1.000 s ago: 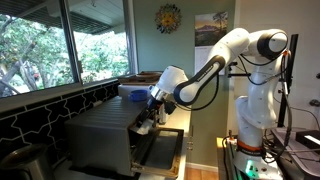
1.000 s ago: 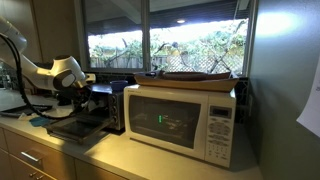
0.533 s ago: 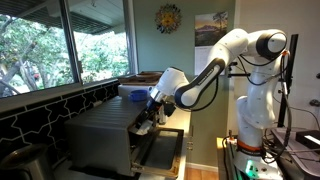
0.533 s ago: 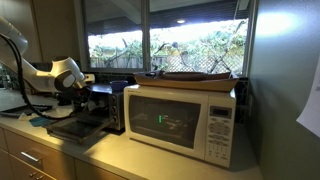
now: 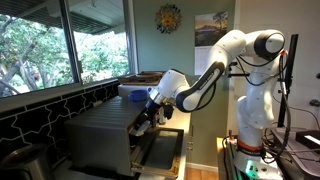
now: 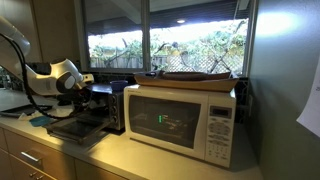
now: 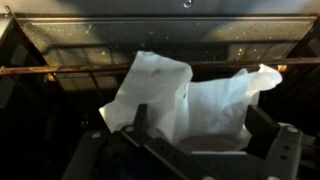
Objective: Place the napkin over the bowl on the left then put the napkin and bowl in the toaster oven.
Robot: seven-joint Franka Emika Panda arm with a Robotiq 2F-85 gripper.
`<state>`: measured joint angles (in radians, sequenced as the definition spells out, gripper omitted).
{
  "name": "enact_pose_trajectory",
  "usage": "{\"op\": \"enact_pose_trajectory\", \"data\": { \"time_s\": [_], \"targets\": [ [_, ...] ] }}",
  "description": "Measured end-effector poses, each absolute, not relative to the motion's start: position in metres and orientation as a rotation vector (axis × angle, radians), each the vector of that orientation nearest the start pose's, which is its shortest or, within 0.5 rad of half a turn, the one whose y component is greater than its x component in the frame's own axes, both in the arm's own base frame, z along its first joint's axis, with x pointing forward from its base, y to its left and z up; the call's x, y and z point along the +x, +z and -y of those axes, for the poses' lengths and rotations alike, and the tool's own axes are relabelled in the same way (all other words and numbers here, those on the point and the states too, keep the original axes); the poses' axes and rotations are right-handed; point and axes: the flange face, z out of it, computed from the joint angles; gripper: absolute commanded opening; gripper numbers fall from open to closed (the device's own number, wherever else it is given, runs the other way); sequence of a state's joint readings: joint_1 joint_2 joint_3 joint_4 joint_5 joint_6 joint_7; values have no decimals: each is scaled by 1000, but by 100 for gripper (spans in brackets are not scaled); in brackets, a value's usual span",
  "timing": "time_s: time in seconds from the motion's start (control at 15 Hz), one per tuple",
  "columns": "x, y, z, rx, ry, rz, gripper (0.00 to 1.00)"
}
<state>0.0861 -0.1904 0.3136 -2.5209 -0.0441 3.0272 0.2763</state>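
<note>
Your arm reaches down to the open toaster oven.
Elbow high, forearm sloping down, the gripper sits at the oven mouth. In the wrist view, the crumpled white napkin lies inside the oven, between the gripper's fingers. They do not pinch it.

You have a pale countertop above wooden drawers carrying everything. On it stand a white microwave and, just beside it, the dark toaster oven, its door dropped open over the counter. Something small and blue lies near that door; you cannot tell what it is.
</note>
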Motion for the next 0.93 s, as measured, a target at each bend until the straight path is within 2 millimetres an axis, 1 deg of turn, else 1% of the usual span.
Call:
{"op": "enact_pose_trajectory", "data": {
  "time_s": [0.33, 0.67, 0.93],
  "targets": [
    [451, 423, -199, -2805, -1003, 278, 100],
    [447, 429, -204, -2795, -984, 296, 100],
    [442, 440, -196, -2824, -955, 294, 100]
  ]
}}
